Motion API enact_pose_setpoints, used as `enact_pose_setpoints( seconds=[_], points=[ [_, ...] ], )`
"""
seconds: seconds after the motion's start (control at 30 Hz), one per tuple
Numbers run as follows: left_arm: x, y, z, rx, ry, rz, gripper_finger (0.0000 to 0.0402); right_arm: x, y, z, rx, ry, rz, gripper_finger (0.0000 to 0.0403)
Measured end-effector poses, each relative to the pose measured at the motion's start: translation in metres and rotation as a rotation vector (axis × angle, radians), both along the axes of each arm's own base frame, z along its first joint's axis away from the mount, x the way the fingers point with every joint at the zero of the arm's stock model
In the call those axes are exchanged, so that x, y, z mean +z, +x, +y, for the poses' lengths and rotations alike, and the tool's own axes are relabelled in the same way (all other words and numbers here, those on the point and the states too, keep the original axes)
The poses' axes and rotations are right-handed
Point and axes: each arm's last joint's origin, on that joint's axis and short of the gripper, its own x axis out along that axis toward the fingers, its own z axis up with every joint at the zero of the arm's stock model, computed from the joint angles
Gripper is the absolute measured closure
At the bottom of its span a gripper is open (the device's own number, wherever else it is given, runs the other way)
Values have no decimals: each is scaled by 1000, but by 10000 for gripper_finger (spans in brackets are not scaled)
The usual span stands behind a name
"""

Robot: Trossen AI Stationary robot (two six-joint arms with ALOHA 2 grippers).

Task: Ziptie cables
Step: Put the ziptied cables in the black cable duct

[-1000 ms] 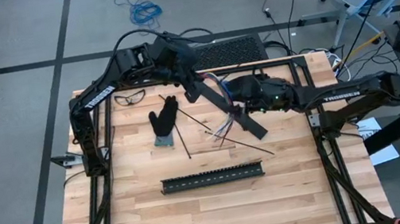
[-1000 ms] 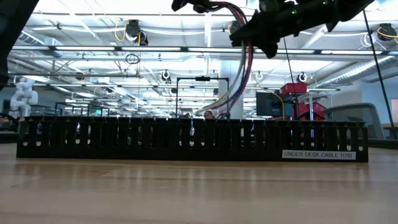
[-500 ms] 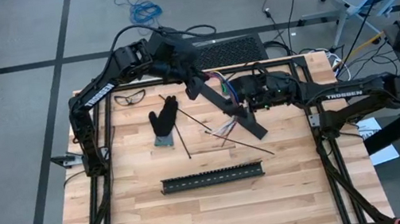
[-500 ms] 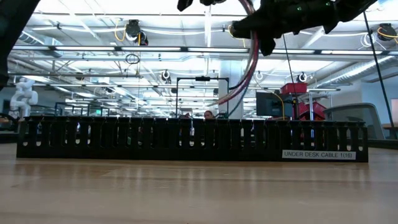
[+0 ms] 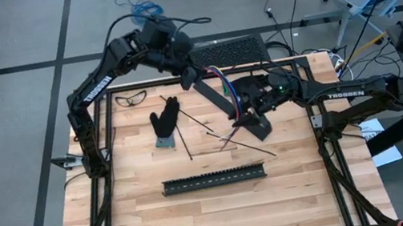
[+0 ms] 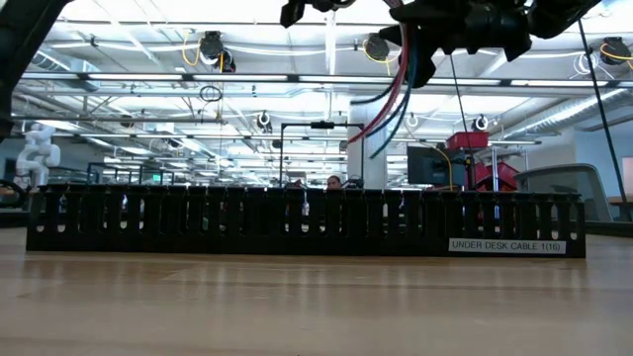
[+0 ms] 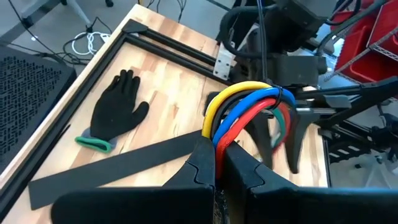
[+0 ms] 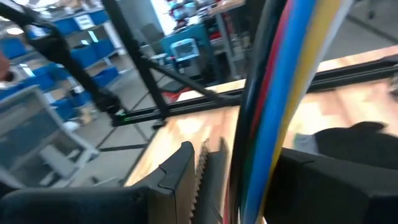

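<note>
**Bundle lifting, stretched between arms**

Left gripper (image 7: 219, 163), clenching the cables (image 5: 224, 91) at table's 12 o'clock, is pulling up/back vs 1 s ago. Right gripper (image 5: 245, 108) is part open round bundle, grip unclear. Loose ends are rising off wood; ziptie not on yet.

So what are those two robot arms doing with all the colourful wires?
They are holding up a bundle of thin yellow, blue, red and green cables together above the wooden table. The left end effector is shut on one end of the bundle, and the right end effector is part open around it farther along. A black glove and a long black slotted strip lie on the table.
</note>
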Motion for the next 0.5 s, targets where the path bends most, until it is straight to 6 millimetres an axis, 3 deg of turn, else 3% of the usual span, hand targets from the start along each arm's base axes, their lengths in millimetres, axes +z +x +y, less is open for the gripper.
enact_pose_setpoints(
  seconds=[0.23,0.5],
  points=[
    [-4,-2,0,-36,-71,16,392,1,-1,4,123,73,13,275],
    [-31,4,-19,-118,-104,197,392,2,-1,5,148,101,10,275]
  ],
)
